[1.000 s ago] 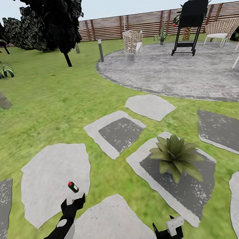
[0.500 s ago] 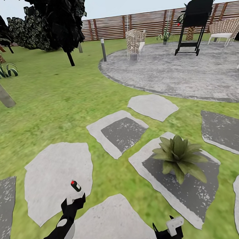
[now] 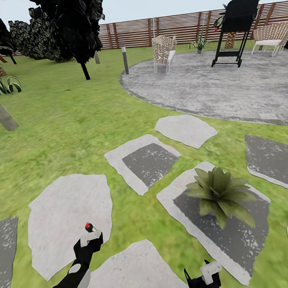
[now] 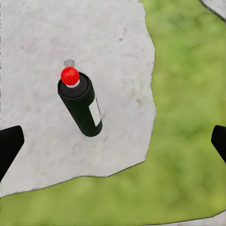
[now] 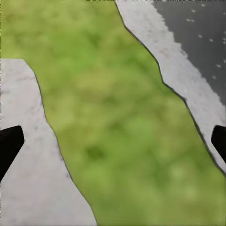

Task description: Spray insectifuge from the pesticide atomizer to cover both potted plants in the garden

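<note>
1. You have a dark green, almost black spray bottle with a red round cap and a white label strip.
2. It stands on a pale grey stepping slab faintly flecked pink.
3. Your lawn is mottled yellow-green.
4. The low potted rosette shows olive-green leaves with paler tips.
5. Its slab is charcoal with white speckles and a light grey border.
6. The slatted fence is reddish brown.
</note>
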Motion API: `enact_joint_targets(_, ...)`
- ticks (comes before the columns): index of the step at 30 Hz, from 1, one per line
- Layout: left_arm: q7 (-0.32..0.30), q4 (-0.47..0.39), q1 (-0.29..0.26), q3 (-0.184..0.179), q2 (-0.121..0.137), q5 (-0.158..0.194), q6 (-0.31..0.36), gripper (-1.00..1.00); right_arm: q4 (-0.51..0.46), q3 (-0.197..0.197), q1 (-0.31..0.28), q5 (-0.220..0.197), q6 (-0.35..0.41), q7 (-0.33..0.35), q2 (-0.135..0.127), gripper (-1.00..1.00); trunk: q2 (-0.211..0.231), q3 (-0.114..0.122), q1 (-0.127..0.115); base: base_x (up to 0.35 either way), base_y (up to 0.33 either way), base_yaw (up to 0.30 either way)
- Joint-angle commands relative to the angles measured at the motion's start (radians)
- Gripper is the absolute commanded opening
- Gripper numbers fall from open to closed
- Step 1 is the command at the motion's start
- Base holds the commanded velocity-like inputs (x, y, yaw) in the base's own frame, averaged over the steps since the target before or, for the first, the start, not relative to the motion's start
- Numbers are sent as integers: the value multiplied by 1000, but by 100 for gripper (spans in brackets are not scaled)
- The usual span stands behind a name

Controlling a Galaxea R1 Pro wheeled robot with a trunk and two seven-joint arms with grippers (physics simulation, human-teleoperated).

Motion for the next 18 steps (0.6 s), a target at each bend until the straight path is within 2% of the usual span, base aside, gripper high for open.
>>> enact_joint_targets(1,0,1,-1,-1,0,6,-3,100,0,-2,0,7,-3,0,0,100,0,-1,0,7,1,111)
enact_joint_targets(8,0,2,-1,-1,0,6,-3,100,0,-1,0,7,-3,0,0,100,0,-1,0,2,0,204)
enact_joint_targets(15,0,4,-1,-1,0,6,-3,100,1,-2,0,7,-3,0,0,100,0,-1,0,10,0,32)
enact_joint_targets(18,1,3,-1,-1,0,6,-3,100,1,-2,0,7,-3,0,0,100,0,-1,0,183,0,3)
